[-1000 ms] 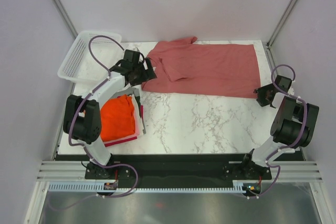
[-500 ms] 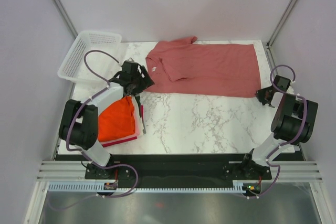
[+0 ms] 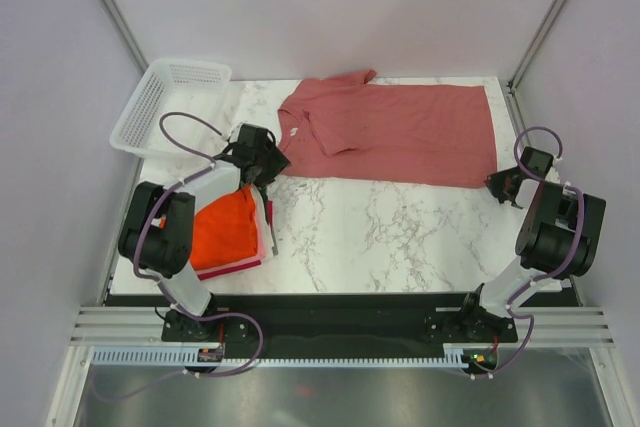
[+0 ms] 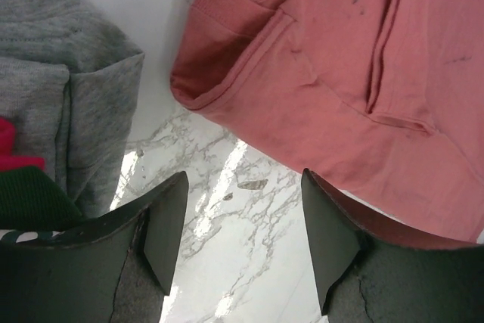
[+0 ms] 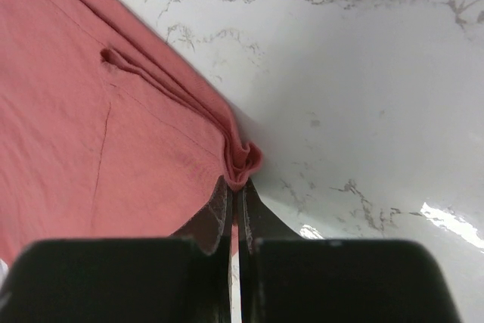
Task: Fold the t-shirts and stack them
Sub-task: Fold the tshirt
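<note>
Upper left of the overhead frame: white mesh basket (image 3: pixel 165 102) at the corner of the marble table (image 3: pixel 400 237). Below it, left of centre: stack of folded t-shirts (image 3: pixel 228 229), bright orange-red on top, with a grey t-shirt (image 4: pixel 68 104) at the left edge of the left wrist view.

Just right of the stack: left gripper (image 3: pixel 262 159), with jaws wide apart and empty, over bare marble between the grey fold and the near sleeve of the pinkish-red t-shirt (image 3: pixel 400 132). Across the upper centre to upper right: that shirt, spread flat, a flap turned in near the collar end, not yet folded up.

Far right: right gripper (image 3: pixel 505 185), low against the table, with jaws pinched nearly together on a bunched hem corner.

Looks light, soft and limp; likely to sag, crease and drag on the marble rather than keep a shape. Best taken by thin edges, such as hem corners, sleeve cuff or shoulder seam, one per gripper, to carry the fold over evenly. Sleeve opening nearest the left gripper: probably the ready hold on that side.
</note>
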You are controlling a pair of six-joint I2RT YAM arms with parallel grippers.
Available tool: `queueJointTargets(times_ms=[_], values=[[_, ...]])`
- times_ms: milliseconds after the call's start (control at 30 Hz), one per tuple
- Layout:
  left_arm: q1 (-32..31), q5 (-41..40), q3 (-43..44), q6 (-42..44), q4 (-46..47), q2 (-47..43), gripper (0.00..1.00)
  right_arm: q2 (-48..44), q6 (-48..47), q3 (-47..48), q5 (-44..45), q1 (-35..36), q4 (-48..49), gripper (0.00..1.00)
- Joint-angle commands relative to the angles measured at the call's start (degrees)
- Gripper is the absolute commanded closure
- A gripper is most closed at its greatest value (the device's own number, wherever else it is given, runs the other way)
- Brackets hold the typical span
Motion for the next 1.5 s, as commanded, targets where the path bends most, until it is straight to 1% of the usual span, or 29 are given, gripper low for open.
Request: queueJointTargets(times_ms=[0,200,267,333,433,533,600,633,667,700,733,767,800,833,1000,1067,1133,1167,1200,1267,1300,1333,1400,1467], values=[[-0.4,-3.3,2.4,-4.4,0.4,3.0,0.31,-2.0,0.5,-0.6,-1.3,-0.2,0.4,1.0],[-0.4,-5.1,6.8,-5.7,-3.6,7.5,0.32,-2.8,0.7,-0.7,-1.3,-0.2,0.3,1.0],[-0.4,-6.8,8.0,-6.5,-4.2,8.4,0.34,-3.2,0.7,-0.8,-1.3,-0.2,0.4,1.0],[-0.3,-8.0,8.6,-7.2,-4.9,9.6,0.37,-3.4,0.7,-0.9,-1.3,-0.2,0.3,1.0],[-0.3,-8.5,10.3,-7.4,-5.9,11.9,0.45,-3.8,0.7,-1.1,-1.5,-0.2,0.3,1.0],[-0.3,-8.1,12.0,-8.0,-7.0,14.3,0.46,-4.4,0.5,-1.2,-1.5,-0.4,0.2,1.0],[-0.3,-7.7,13.2,-8.0,-7.7,15.8,0.49,-4.7,0.5,-1.0,-1.5,-0.5,-0.1,1.0],[-0.3,-7.6,13.7,-8.0,-8.6,16.3,0.56,-4.8,0.5,-1.1,-1.5,-0.5,-0.3,1.0],[-0.3,-7.7,14.1,-8.0,-8.8,17.1,0.57,-5.1,0.5,-0.8,-1.5,-0.6,-0.6,1.0],[-0.3,-7.8,14.1,-7.9,-9.1,17.3,0.62,-5.4,0.4,-0.8,-1.6,-0.6,-0.7,1.0],[-0.2,-8.0,14.1,-7.7,-9.4,17.4,0.75,-5.5,0.5,-0.8,-1.4,-0.6,-0.9,1.0],[-0.2,-8.4,14.0,-7.6,-9.5,17.6,0.81,-5.7,0.4,-0.6,-1.5,-0.6,-1.2,1.0],[-0.3,-8.4,14.0,-7.6,-9.7,17.6,0.92,-6.0,0.4,-0.6,-1.5,-0.7,-1.2,1.0],[-0.2,-8.3,14.0,-7.5,-9.9,17.7,0.98,-6.2,0.4,-0.6,-1.4,-0.7,-1.3,1.0],[-0.2,-8.6,15.9,-6.1,-11.0,17.2,0.98,-5.2,1.4,0.7,-1.5,-0.6,-2.4,1.0],[-0.2,-8.1,19.6,-5.3,-12.4,17.3,0.98,-3.3,2.2,3.7,-2.2,-0.6,-4.8,1.0],[0.0,-7.6,23.9,-4.9,-16.8,18.0,0.98,-1.7,2.9,7.1,-4.0,-0.6,-7.6,1.0],[0.1,-7.2,29.4,-4.3,-18.6,18.1,0.98,-0.2,3.2,11.2,-4.9,-0.6,-10.0,1.0],[0.2,-7.1,32.4,-3.8,-22.3,18.1,0.98,0.2,3.8,13.5,-5.9,-0.7,-11.3,1.0],[0.2,-6.9,39.3,-2.2,-24.9,16.3,0.98,-0.5,4.0,20.0,-6.8,-0.9,-15.8,1.0],[0.2,-6.9,40.6,-1.8,-25.7,15.2,0.98,-1.5,4.0,21.6,-6.6,-1.3,-16.7,1.0],[0.2,-6.8,41.0,-1.5,-26.2,13.8,0.98,-2.7,4.0,22.7,-6.4,-1.6,-17.4,1.0],[0.1,-7.3,39.0,-1.0,-26.3,8.9,0.98,-7.4,4.1,23.2,-4.2,-2.0,-18.6,1.0],[0.1,-7.7,33.8,-1.3,-26.2,4.9,0.98,-10.8,3.7,20.7,-2.5,-2.1,-19.1,1.0]])
